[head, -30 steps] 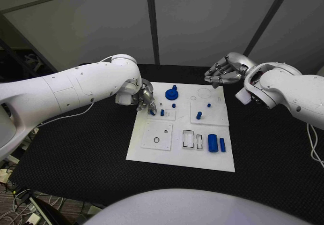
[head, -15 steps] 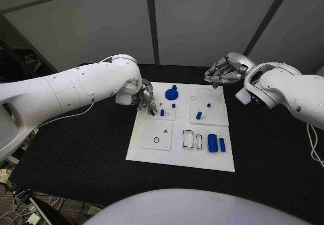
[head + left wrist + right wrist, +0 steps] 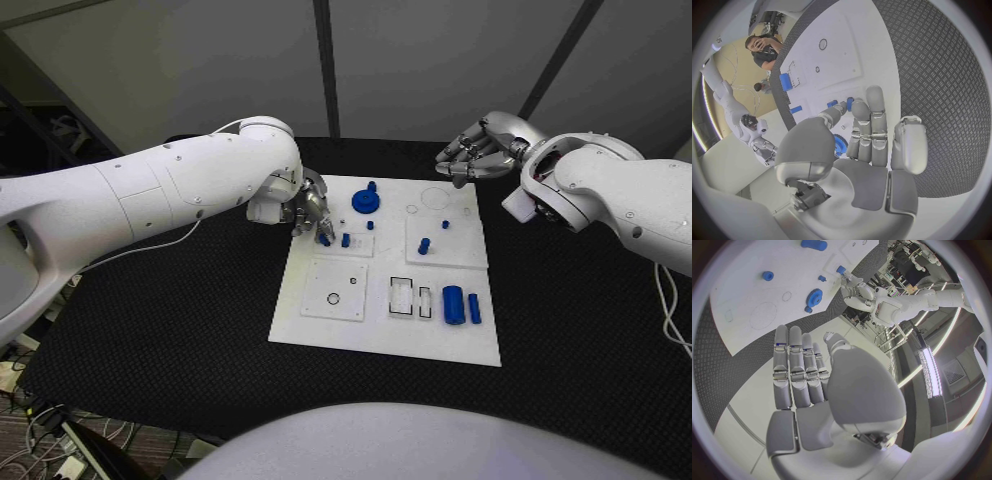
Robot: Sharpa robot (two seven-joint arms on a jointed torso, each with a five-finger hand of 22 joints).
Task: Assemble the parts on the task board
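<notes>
The white task board [image 3: 387, 335] lies mid-desk [image 3: 173, 330]; a blue gear [image 3: 368, 202] stands at its far edge, two blue cylinders [image 3: 462, 305] near-right.

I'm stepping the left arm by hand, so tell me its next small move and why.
Probably opening the fingers to let go of the small blue peg. The left hand hangs at the board's left edge with its fingertips right at that peg, though whether they touch it I cannot tell. The right hand holds nothing, off the board's far corner.

Left hand [image 3: 306, 212] fingers at small blue peg [image 3: 326, 238]
</notes>
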